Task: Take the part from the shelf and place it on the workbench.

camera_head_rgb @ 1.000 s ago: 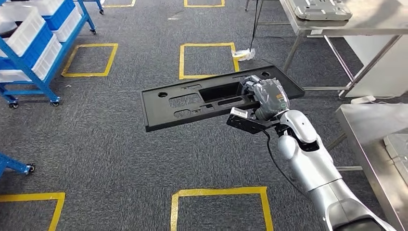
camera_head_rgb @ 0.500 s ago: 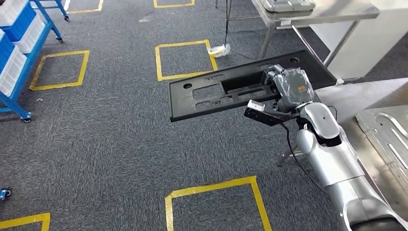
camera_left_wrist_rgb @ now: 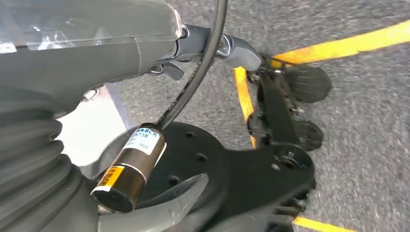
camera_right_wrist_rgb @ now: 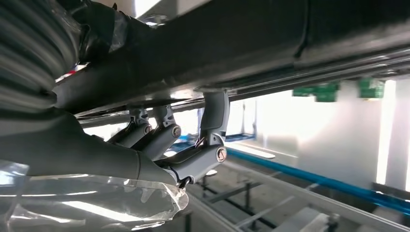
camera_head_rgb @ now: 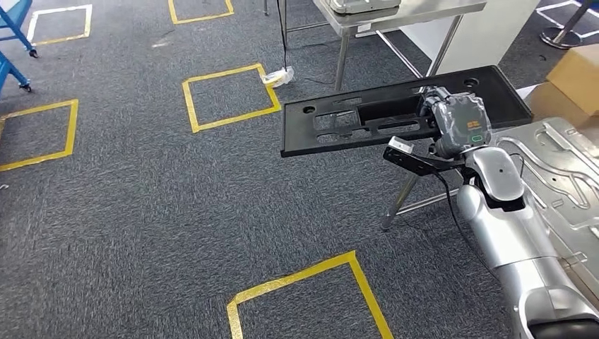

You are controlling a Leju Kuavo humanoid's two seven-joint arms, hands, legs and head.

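One part (camera_head_rgb: 395, 113), right hand (camera_head_rgb: 460, 123) gripping, now overhangs workbench (camera_head_rgb: 558, 169).

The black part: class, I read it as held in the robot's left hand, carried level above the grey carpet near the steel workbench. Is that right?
Not quite. The head view shows the right hand holding the black part, its silver arm coming in from the lower right. The rest stands: the part is carried roughly level above the grey carpet, beside the steel workbench.

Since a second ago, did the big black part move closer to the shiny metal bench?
Yes. The black part, held by the right hand, now hangs partly over the corner of the metal workbench; earlier it was over carpet, away from it.
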